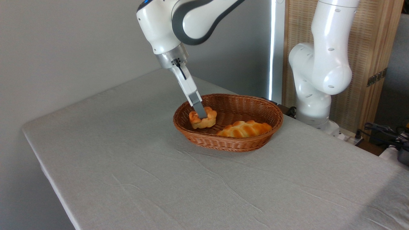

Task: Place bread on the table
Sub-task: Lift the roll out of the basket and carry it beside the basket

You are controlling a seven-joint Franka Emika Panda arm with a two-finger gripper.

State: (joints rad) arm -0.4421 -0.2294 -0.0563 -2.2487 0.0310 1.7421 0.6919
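Small round golden-orange bun (203, 119), lobed on top, sitting inside the brown wicker basket (255, 105), at its left end, close against the near-left wall. Still in the basket, not out on the grey-clothed surface (127, 166). End effector (201, 115) angled down from the upper left, its visible grey finger (198, 107) lying across the front of the bun and touching it at the top. Only one finger in plain view; the other hidden behind, so cannot tell whether closed on the bun or merely set around it. Whether the bun rests on the basket floor or hangs slightly raised: cannot tell either. Longer braided loaf (244, 128) lying in the same basket, toward the near-right side, just beside the bun but apart from it. Basket standing mid-surface, toward the far edge. White arm base (314, 95) standing off the right far corner, wooden slatted screen (367, 48) behind it.
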